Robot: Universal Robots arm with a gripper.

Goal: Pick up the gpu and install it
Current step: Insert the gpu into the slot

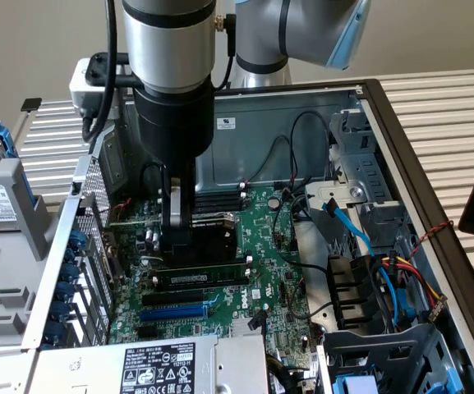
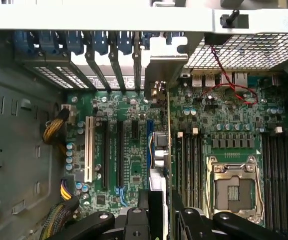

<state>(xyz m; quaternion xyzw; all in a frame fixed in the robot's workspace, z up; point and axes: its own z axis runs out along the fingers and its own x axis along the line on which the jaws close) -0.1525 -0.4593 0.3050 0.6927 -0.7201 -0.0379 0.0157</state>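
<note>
Claw (image 2: 156,214): we have it pinching the gpu (image 2: 159,150).
Gpu: it stands on edge just above the motherboard (image 2: 223,130), at the board's slot side.
Care: we hold the card square to the motherboard, match its edge to the slot, then press evenly.

Silver-grey arm (image 1: 167,41), pale blue joint cap (image 1: 347,37), black cable (image 1: 105,74), black end effector (image 1: 179,240) with round screws

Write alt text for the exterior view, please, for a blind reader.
A robot arm's gripper holds the gpu low over the green motherboard inside an open computer case. Coloured cables lie at the exterior view's right.
</note>
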